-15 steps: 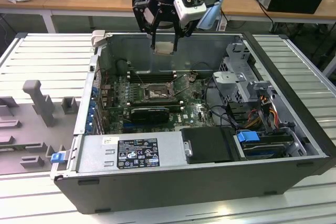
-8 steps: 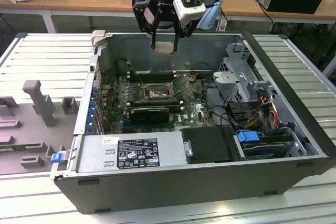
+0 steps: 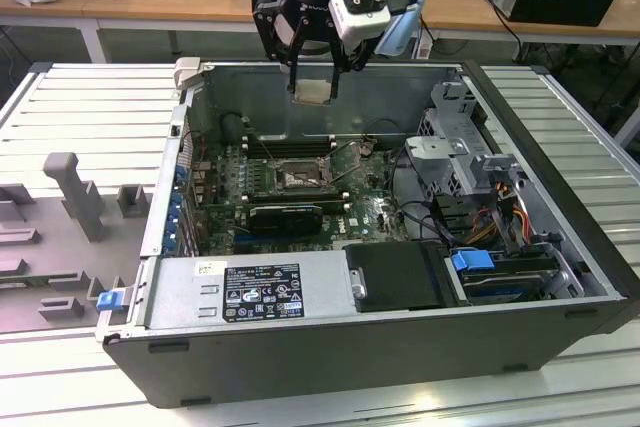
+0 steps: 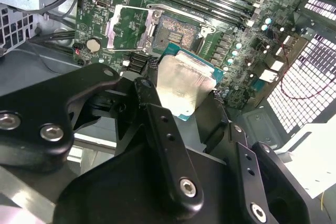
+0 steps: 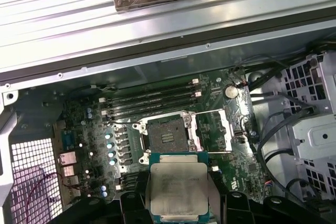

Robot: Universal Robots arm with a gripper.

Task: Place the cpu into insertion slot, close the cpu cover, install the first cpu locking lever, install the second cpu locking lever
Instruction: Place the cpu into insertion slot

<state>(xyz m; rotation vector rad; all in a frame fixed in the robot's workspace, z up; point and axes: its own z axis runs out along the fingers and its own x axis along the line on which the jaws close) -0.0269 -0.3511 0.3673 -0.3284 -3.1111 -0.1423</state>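
Pincer (image 3: 314, 80): black jointed metal fingers (image 4: 160, 124), clamped on two opposite edges of the cpu (image 3: 312, 93) — a small flat square chip, held level, high above the open case.
Chip surface: dull silver metal top, smudged and faintly scratched, on a teal-green board rim in both wrist views; pale beige in the exterior view.
Insertion slot (image 5: 167, 136): square dark socket with a grey metal rim and a fine-grained contact field in the middle, uncovered; it lies well below the cpu, apart from it.
Cpu cover (image 5: 212, 128): thin silver-grey metal frame plate with a large window, swung open and lying just beside the insertion slot; green board shows through the window.
Motherboard (image 3: 372, 215): flat green board studded with small parts; long black memory sticks (image 5: 152, 97) run parallel near the insertion slot.
Case (image 3: 560, 217): dark grey sheet-metal tower on its side, open on top, on a ribbed pale metal desk (image 3: 90, 107).
Hidden or unclear: the pincer's black body covers the near part of the board in the second wrist view; the chip's underside is unseen; the case wall cuts off the board's near edge in the exterior view.
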